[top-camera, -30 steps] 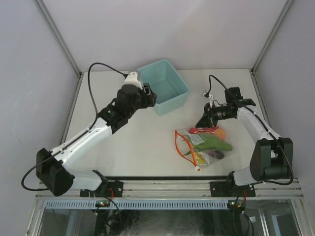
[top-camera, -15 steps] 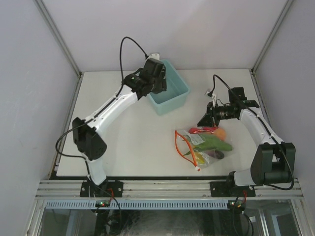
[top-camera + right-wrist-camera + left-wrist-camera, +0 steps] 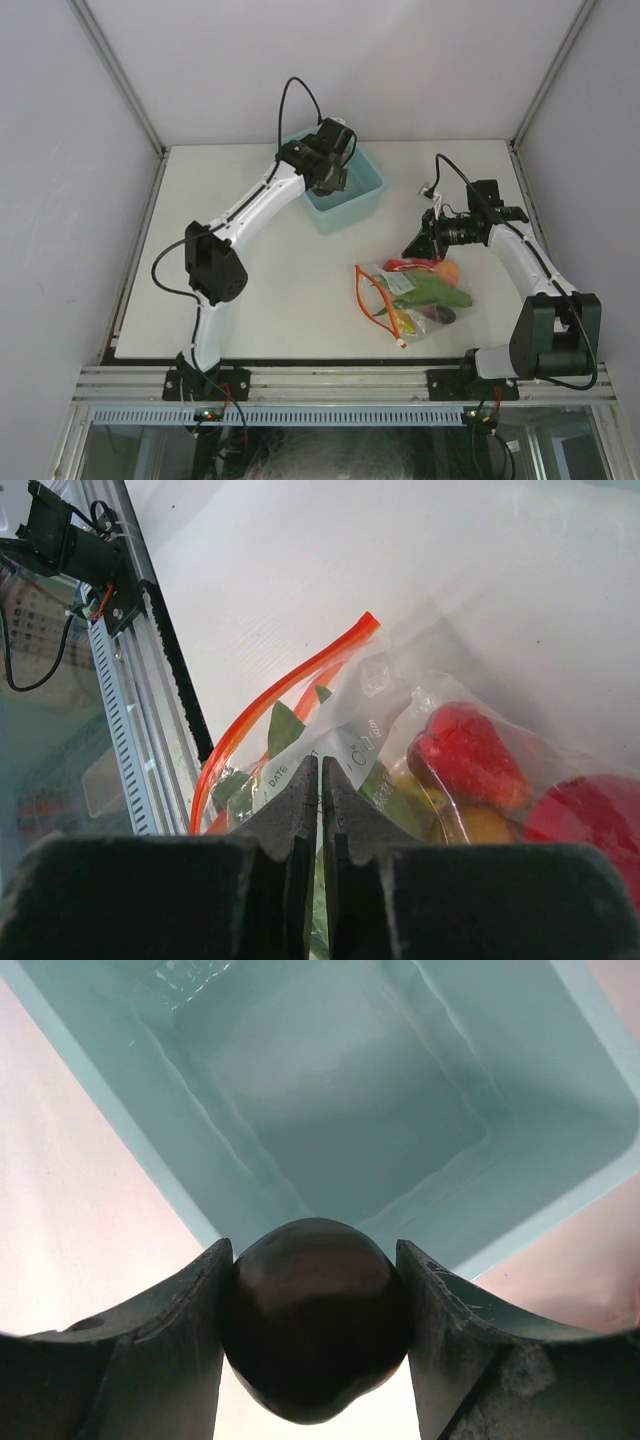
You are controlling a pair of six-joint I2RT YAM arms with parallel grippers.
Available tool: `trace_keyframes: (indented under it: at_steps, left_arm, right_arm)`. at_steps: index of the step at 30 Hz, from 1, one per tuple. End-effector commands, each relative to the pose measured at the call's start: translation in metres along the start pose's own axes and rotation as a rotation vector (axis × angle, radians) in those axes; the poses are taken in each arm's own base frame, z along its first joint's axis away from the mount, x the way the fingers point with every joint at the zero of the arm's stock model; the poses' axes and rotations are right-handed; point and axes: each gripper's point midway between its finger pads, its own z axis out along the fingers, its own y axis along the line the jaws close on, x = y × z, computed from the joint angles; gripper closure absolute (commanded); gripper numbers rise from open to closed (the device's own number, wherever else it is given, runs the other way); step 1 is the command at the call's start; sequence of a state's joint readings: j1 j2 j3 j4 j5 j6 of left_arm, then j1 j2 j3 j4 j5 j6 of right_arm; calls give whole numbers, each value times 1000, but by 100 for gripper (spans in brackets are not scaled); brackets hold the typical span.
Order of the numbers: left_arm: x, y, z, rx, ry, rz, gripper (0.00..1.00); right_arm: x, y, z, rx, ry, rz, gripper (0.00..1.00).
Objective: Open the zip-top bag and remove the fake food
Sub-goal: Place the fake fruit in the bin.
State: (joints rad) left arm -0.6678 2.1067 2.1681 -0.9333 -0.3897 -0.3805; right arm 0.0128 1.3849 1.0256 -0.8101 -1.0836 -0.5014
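Note:
My left gripper (image 3: pixel 332 178) hangs over the teal bin (image 3: pixel 368 185), shut on a dark round piece of fake food (image 3: pixel 315 1325) held between both fingers. Its colour is lost in shadow. In the left wrist view the bin (image 3: pixel 250 1190) lies right below, and the part of its floor that shows is bare. The zip-top bag (image 3: pixel 415 297) lies on the table with its red-orange zipper strip (image 3: pixel 290 685) curving open. Inside it I see a long green piece (image 3: pixel 437 292), a red piece (image 3: pixel 465 755), an orange one (image 3: pixel 449 270) and a purple one (image 3: pixel 438 314). My right gripper (image 3: pixel 320 765) hovers at the bag's far edge, shut with nothing between its fingers.
A white tabletop (image 3: pixel 280 270) is bounded by grey walls behind and at both sides. An aluminium rail (image 3: pixel 130 710) with cabling runs along the near edge, close to the bag's mouth.
The left arm has swung from left of the bin to over it, carrying the dark piece. The right gripper and the bag have stayed nearly still.

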Motion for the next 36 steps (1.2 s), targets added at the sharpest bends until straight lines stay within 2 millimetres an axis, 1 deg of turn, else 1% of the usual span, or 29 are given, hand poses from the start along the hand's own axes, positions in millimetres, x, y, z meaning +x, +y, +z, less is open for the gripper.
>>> trace_keyframes:
  at_steps: [1, 9, 19, 23, 30, 32, 35, 36]
  left_arm:
    - [-23, 2, -8, -1, -61, 3, 100]
    - [-16, -5, 7, 10, -35, 6, 100]
    - [-11, -3, 16, -3, -20, 2, 100]
    - [-10, -3, 19, -4, -14, 1, 97]
    - [-9, 1, 21, -11, -11, -7, 85]
    - [-9, 2, 23, -13, -8, -9, 76]
    - [-8, 2, 24, -11, -6, -13, 66]
    - [-8, 2, 24, -11, -6, -15, 61]
  right_arm:
    - [-11, 6, -4, -12, -44, -54, 97]
    - [-11, 7, -3, -20, -45, -53, 97]
    - [-12, 7, -4, -15, -46, -55, 97]
    - [-11, 7, -4, -15, -44, -54, 97]
    - [-11, 8, -4, -16, -42, -50, 97]
    - [-11, 7, -4, -14, -43, -51, 97]
    - [-10, 7, -4, -14, -41, -50, 97]
    - [-11, 7, -4, -15, -41, -52, 97]
